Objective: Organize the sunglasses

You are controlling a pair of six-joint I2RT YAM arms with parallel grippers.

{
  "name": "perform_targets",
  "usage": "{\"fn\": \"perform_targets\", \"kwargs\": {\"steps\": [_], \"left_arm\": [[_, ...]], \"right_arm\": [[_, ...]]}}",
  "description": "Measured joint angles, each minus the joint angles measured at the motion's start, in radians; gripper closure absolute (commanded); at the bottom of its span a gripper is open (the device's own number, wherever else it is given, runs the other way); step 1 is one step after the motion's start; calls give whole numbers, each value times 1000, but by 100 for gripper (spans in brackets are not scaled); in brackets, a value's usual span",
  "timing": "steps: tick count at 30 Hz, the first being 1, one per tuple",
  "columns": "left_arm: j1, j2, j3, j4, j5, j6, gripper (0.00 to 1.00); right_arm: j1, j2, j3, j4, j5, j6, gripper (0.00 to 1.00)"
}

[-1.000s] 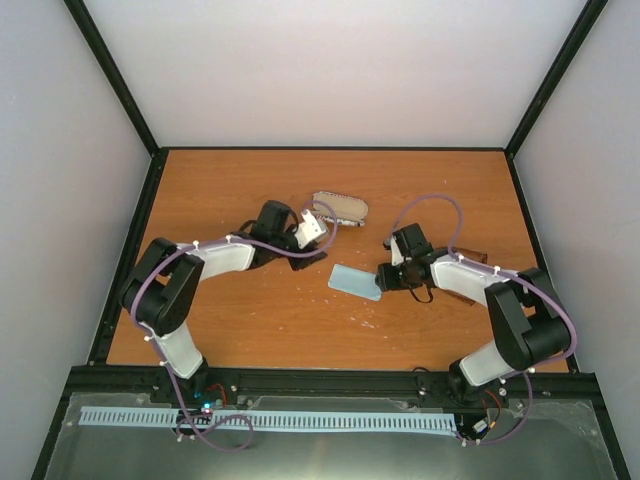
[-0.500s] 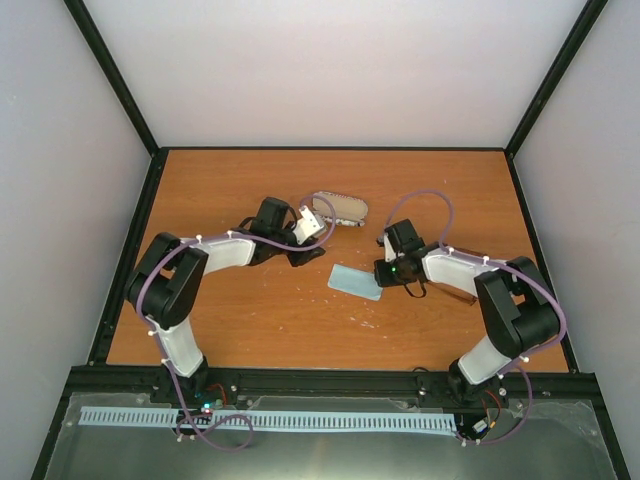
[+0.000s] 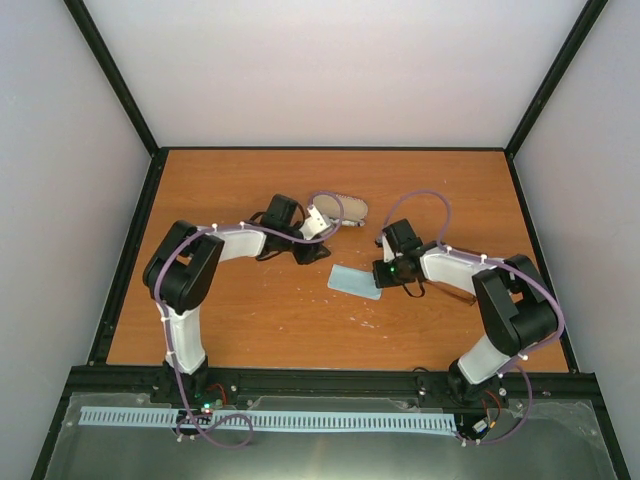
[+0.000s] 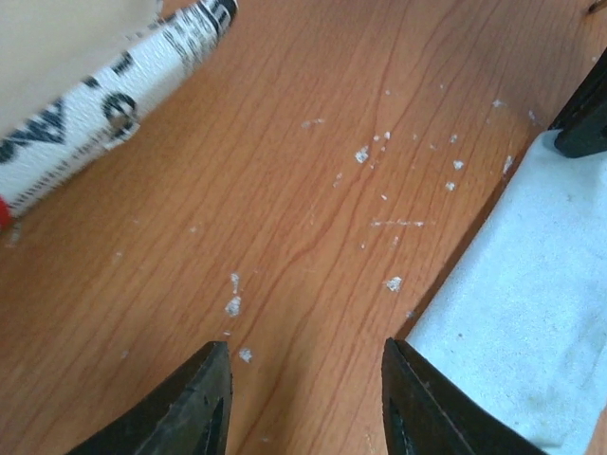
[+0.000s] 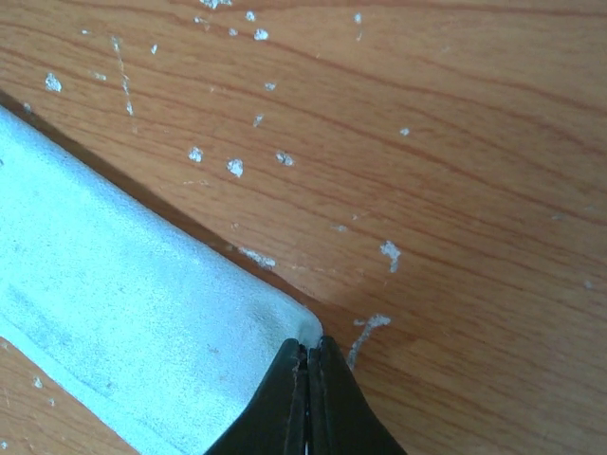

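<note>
Pinching a corner of the one blue cloth (image 5: 114, 303) in the right gripper (image 5: 308, 355); hovering the left gripper (image 4: 303, 358), spread, near the one case (image 4: 95, 104) (lettered edge showing).

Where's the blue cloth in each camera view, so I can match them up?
Top external: cloth mid-table, just left of the right arm's wrist.
Left wrist: cloth at lower right.
Right wrist: cloth at lower left.
Shared landmark: right tool pinching the cloth's corner; black at the left wrist view's top right, bottom centre in right wrist.

Wooden table (image 3: 250, 310), patterned case (image 3: 345, 208), blue cloth (image 3: 355, 281)
</note>
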Motion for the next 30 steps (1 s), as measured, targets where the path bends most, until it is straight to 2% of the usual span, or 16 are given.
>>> {"fn": "perform_targets", "kwargs": {"steps": [7,17,20,26,30], "left_arm": [[-33,60,27,-58,8,26,54],[-61,64,28,-83,13,48,55],[-70,69,32,-81,11,50,59],[-88,83,44,-76,10,55,75],[-95,83,44,-77,6,62,79]], "right_arm": [[0,12,15,-6,-2,0,97],[0,13,16,-7,-3,0,97],[1,13,16,-7,-3,0,97],[2,13,16,-8,-2,0,97],[3,13,16,-8,-2,0,97]]}}
